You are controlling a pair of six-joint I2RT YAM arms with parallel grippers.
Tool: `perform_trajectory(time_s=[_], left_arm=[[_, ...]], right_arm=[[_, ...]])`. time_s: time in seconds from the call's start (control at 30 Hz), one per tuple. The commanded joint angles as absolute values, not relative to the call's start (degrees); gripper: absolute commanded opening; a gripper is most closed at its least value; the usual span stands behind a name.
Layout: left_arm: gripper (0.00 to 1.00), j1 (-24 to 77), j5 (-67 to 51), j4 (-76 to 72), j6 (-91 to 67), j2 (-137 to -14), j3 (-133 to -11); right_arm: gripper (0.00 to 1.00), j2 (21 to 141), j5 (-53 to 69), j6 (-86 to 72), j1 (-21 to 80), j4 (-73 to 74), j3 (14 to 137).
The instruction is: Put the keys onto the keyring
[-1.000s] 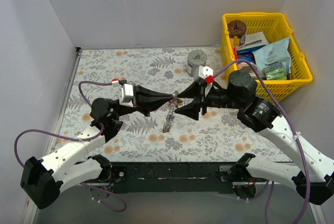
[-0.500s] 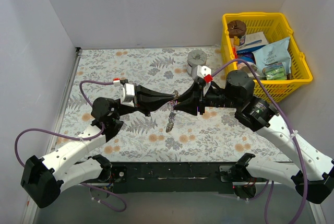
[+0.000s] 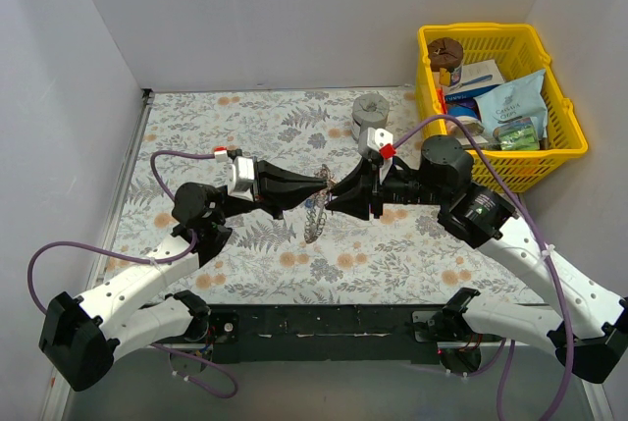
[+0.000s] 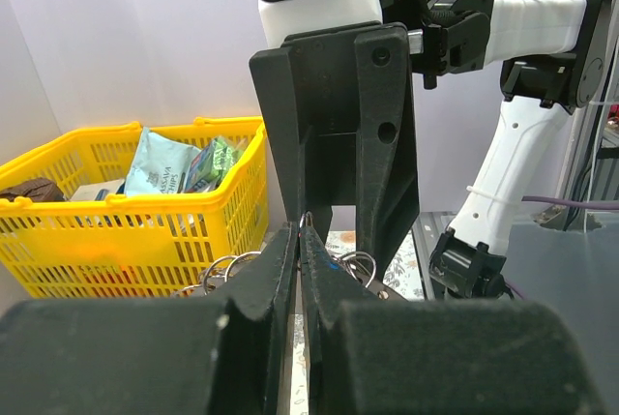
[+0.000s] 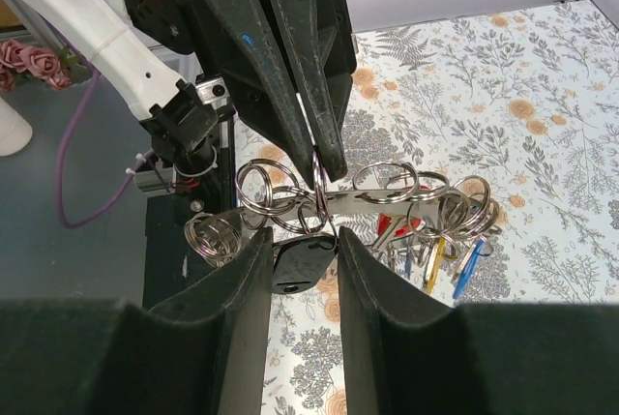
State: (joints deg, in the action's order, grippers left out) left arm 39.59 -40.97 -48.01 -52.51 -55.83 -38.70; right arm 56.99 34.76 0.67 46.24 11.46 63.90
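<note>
On the floral table (image 3: 216,117) the left arm reaches in from the left, and the left gripper (image 3: 321,184) has its jaws pressed together on the thin silver rim of the keyring (image 3: 314,213), which hangs in the air at the middle of the table, between the two grippers; the left wrist view shows the rim as a fine line pinched at the fingertips. From the right wrist, the keyring (image 5: 316,183) carries a jumble of small split rings, and the keys (image 5: 426,241), with red, yellow and blue heads, dangle to the right of the pinch. Just to the right, tip to tip with the left one, the right gripper (image 3: 336,197) has its jaws closed against the two sides of a black flat piece (image 5: 303,258) with a small hole, low in the bunch. Behind it stands a grey cup (image 3: 370,109), and at the far right a yellow basket (image 3: 559,87) full of packets
</note>
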Motion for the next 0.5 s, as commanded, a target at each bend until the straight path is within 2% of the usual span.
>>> perform_trajectory(time_s=[0.0, 0.47], left_arm=[[0.00, 39.6, -40.1, -53.1, -53.2, -54.8, -40.8], [0.00, 39.7, -41.7, -55.6, -55.4, -55.5, -40.8]], right_arm=[[0.01, 57.3, 35.5, 1.8, 46.1, 11.7, 63.1], [0.01, 59.6, 36.2, 3.2, 46.1, 12.5, 61.8]])
